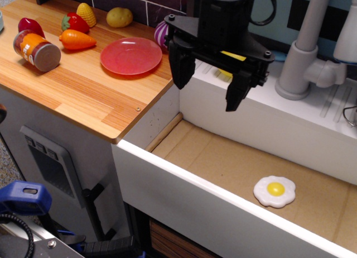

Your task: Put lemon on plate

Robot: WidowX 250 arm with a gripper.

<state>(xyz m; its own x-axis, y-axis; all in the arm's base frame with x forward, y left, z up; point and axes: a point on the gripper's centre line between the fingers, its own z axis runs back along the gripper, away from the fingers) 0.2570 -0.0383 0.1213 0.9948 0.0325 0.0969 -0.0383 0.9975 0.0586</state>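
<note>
The red-pink plate [114, 65] lies on the wooden counter, left of the sink. My gripper [209, 82] hangs open and empty over the sink's back left corner, right of the plate. The lemon [225, 73] shows only as bright yellow patches between and behind the fingers, on the white ledge at the sink's back. Most of it is hidden by the gripper body. I cannot tell whether the fingers touch it.
On the counter are a tan potato [119, 17], a corn cob [86, 14], a strawberry [75, 22], a carrot [77, 40], a tipped can [36, 48] and a purple vegetable [161, 34]. A fried egg [274, 191] lies in the sink. A grey faucet [304, 57] stands at the right.
</note>
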